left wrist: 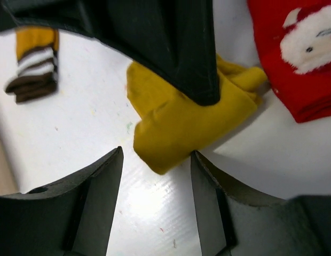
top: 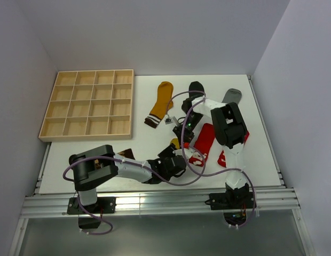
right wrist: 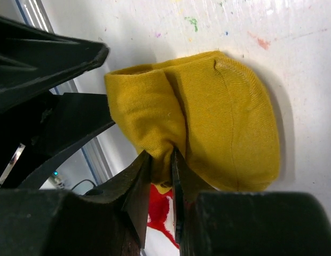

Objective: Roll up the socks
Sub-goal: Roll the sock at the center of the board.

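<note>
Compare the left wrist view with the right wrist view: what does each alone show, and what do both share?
Left wrist only: the brown-and-white striped cuff of a second mustard sock. Right wrist only: the right claw pinching a fold of fabric, and the table's metal edge rail. Both: the bunched mustard yellow fabric sock and the red printed sock beside it.

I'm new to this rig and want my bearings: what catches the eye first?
Front and centre lies a crumpled yellow sock: the right hand pinches it, the left hand stands open before it. Bright red socks lie just right of it; a wooden grid tray sits back left.
</note>
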`<state>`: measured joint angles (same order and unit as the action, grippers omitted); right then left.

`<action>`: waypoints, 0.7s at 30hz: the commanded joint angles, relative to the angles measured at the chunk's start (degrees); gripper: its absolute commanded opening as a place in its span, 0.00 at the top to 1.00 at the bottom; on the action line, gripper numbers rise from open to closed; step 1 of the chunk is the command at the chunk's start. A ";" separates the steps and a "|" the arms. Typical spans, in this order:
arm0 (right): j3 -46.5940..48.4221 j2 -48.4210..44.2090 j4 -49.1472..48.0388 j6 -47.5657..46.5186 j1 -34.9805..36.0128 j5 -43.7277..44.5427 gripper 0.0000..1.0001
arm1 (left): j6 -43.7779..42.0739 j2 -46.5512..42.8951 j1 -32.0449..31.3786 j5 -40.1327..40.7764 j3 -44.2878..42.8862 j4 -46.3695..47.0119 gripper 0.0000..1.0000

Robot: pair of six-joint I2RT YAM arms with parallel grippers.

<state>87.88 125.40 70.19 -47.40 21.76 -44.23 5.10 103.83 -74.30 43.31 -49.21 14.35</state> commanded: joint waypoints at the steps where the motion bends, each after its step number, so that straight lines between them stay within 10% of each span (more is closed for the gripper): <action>1: 1.50 3.70 -0.32 -1.82 -0.93 8.54 0.77 | -9.13 0.05 -0.23 3.10 -2.21 6.39 0.41; 15: 6.69 6.52 2.14 -0.77 -1.98 9.78 0.74 | -12.85 1.46 0.47 -16.32 -5.44 -0.89 0.45; 21: 6.70 5.91 1.70 -0.94 -2.25 8.98 0.68 | -7.84 0.14 3.55 -24.84 -6.95 -5.91 0.66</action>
<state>93.76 130.50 78.11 -47.00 19.99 -40.64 -6.11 104.73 -71.81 26.74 -53.89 10.83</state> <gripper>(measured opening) 0.311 0.350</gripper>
